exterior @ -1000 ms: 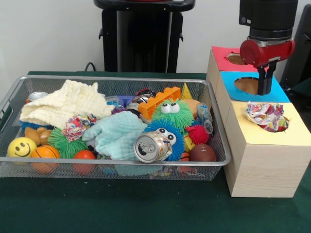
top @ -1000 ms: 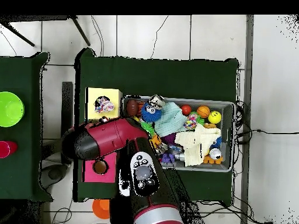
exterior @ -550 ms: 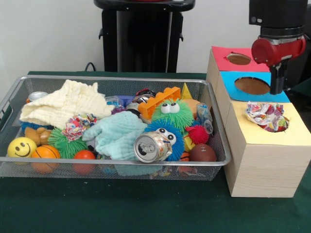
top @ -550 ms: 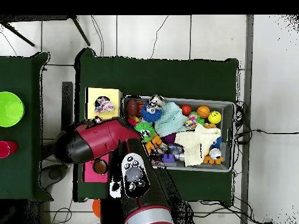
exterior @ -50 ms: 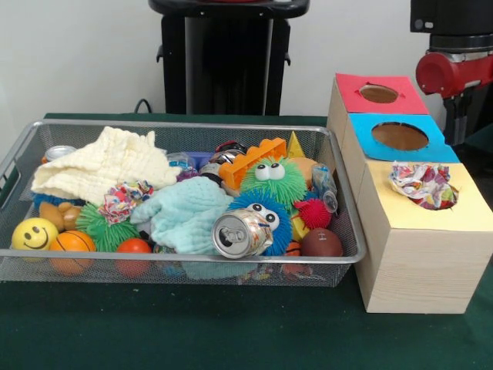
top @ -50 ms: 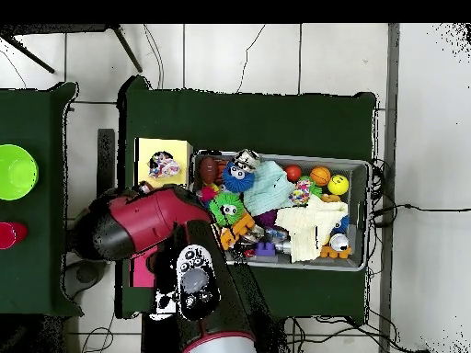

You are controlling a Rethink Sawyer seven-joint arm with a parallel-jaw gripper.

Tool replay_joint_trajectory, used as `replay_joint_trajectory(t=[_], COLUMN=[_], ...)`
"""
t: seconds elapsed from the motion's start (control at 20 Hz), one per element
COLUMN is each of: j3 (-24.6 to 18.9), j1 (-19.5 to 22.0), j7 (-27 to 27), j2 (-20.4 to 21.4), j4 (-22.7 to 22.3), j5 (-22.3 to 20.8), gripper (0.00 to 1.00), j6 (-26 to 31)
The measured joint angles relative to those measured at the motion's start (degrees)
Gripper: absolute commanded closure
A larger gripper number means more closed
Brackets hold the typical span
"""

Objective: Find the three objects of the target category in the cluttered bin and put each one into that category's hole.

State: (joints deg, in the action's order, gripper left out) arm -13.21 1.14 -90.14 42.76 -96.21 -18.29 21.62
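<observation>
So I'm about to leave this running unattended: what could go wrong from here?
The crumpled floral cloth sits bunched in the yellow hole rather than dropped through; another item pushed in could jam or spill out.

A second floral cloth lies wedged between the cream cloth and the teal cloth, so a grab may drag those up too.

The silver can rests near the bin's front rim and could roll out if bumped.

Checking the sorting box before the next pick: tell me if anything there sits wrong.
One thing: the crumpled patterned scrap sits perched in the yellow hole of the wooden box, bulging above the rim rather than dropped through. The blue hole and red hole look empty.
</observation>
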Motion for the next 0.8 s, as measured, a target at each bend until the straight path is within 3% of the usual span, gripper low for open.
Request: replay_joint_trajectory(t=[0.8], j3=[5.00], j1=[-2.54], j7=[0.00], j2=[-0.14], j4=[5.52], j5=[-3.88], gripper=[1.00], j6=[0.01])
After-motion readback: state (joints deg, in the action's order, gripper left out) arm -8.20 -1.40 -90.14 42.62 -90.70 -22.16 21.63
